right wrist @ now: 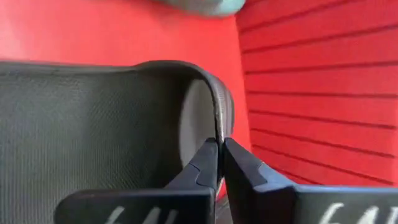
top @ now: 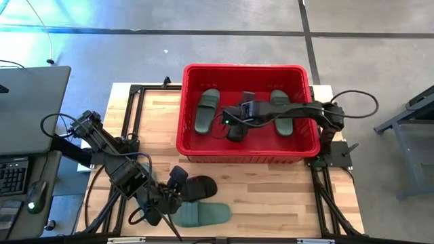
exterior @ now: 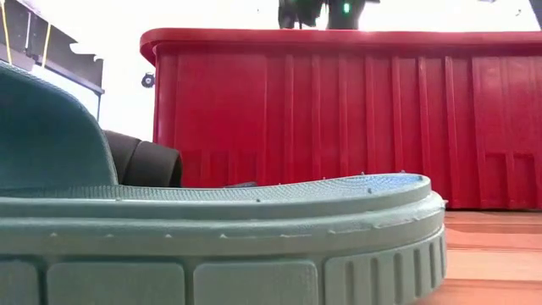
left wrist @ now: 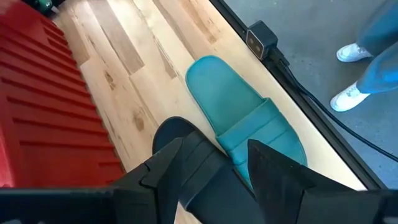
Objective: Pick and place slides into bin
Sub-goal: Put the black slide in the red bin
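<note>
The red bin (top: 247,154) stands at the table's far middle with two green slides (top: 207,108) (top: 281,112) lying in it. My right gripper (top: 235,125) is inside the bin, shut on a black slide (right wrist: 93,130). My left gripper (top: 174,186) is at the table's near left, part open above a second black slide (top: 198,188) beside the bin's near wall. A third green slide (top: 201,215) lies flat on its sole by the near edge. It also shows in the left wrist view (left wrist: 239,118) and fills the low view (exterior: 220,229). My left gripper is above the black slide (left wrist: 214,171), near one end of it, coming slanting down from the table's left. The slide's rounded end (left wrist: 177,127) shows past the fingertips. The slide rests on the table. My right gripper pinches the thin curved edge of the black slide's strap (right wrist: 219,127) between its two fingertips, one finger inside the strap's arch and one outside. The fingers come from above, inside the bin. The slide hangs over the bin's red floor (right wrist: 124,31).
The bin's near wall (exterior: 339,119) rises close behind the slides on the table. A black frame rail with a small camera (left wrist: 262,36) runs along the near edge. A person's legs and white shoes (left wrist: 354,93) stand beyond it. A desk with a keyboard (top: 13,173) is at the left.
</note>
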`<act>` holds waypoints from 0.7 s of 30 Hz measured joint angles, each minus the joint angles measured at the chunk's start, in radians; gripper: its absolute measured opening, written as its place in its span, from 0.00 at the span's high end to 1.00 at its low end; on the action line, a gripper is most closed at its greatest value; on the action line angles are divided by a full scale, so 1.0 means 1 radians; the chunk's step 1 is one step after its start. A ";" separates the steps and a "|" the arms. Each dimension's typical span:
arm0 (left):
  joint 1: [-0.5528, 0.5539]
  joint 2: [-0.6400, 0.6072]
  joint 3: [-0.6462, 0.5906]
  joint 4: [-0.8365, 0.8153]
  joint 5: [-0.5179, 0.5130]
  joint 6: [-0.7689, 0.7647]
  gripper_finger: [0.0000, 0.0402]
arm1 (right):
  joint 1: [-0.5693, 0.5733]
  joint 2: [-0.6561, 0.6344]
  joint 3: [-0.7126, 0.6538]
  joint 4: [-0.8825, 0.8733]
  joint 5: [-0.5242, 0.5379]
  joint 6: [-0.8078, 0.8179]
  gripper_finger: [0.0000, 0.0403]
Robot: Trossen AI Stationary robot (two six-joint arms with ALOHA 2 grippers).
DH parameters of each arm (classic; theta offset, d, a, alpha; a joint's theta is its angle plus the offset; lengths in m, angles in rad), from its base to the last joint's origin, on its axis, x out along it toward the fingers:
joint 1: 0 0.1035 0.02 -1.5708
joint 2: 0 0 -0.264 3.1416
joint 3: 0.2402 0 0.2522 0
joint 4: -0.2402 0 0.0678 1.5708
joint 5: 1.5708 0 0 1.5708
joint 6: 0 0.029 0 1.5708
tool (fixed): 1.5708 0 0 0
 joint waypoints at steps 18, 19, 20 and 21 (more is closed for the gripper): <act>0.000 0.000 0.000 0.001 -0.016 0.000 0.60 | -0.095 -0.001 -0.342 0.107 0.008 0.002 0.95; 0.000 0.000 0.000 0.001 -0.016 0.000 0.60 | -0.097 -0.001 -0.342 0.106 0.002 0.003 0.93; 0.000 0.000 0.000 0.001 -0.016 0.000 0.60 | -0.097 -0.001 -0.342 0.107 0.000 -0.008 0.91; 0.000 0.000 0.000 0.001 -0.016 0.000 0.60 | -0.098 -0.001 -0.342 0.109 0.001 -0.022 0.89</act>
